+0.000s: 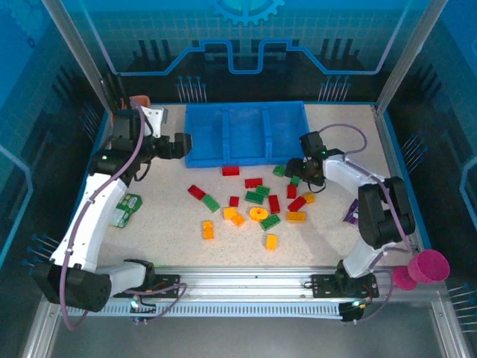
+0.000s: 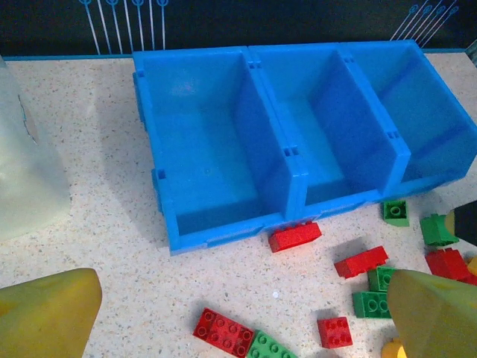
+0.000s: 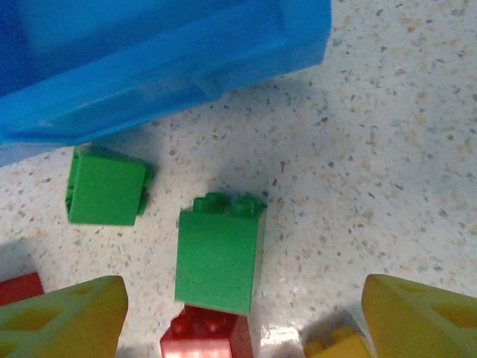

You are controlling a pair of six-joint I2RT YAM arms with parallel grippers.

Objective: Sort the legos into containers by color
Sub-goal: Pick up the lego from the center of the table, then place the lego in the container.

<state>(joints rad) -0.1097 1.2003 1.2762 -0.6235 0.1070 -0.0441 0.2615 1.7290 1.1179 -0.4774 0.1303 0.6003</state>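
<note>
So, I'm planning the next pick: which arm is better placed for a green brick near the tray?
Right. The right gripper hangs open over a green brick beside the tray. The left gripper sits open at the tray's left end, away from the bricks.

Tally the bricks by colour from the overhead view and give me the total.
Red bricks: 7
Green bricks: 6
Yellow or orange bricks: 7, one of them round
Total: 20, all lying outside the blue tray
</note>
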